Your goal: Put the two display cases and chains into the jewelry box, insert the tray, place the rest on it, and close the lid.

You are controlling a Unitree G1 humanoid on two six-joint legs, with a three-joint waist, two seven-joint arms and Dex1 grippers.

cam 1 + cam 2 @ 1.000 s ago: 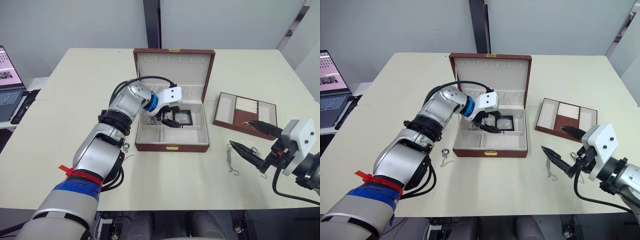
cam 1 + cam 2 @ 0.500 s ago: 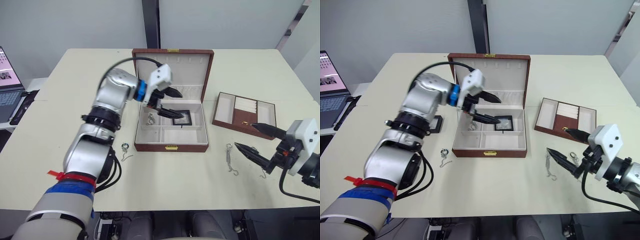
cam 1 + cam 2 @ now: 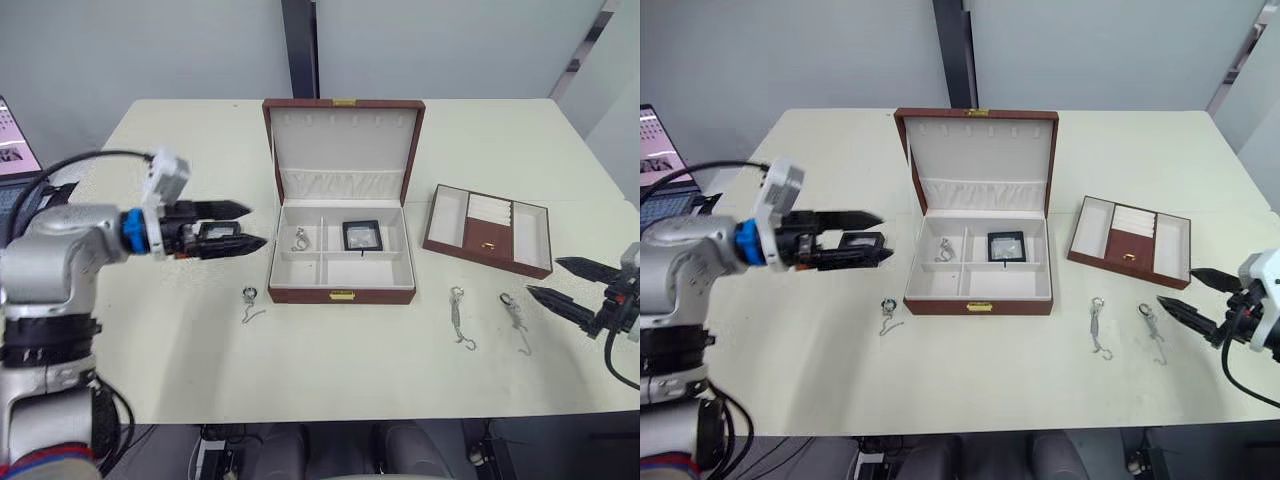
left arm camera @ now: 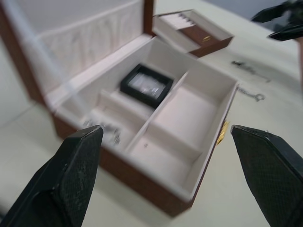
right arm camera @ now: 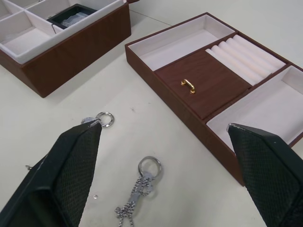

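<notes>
1. Large reddish-brown jewelry box [image 3: 341,292], hinged lid [image 3: 344,145] raised; one square black display case [image 3: 361,235] lies in its rear right compartment, a small silver chain [image 3: 299,239] in the rear left.
2. Left gripper [image 3: 240,226], fingers spread, empty, hovers left of the box above the second display case [image 3: 862,241].
3. Right gripper [image 3: 560,281], open, empty, near two straight silver chains [image 3: 459,317].
4. Shallow reddish-brown tray [image 3: 488,230] sits right of the box.
</notes>
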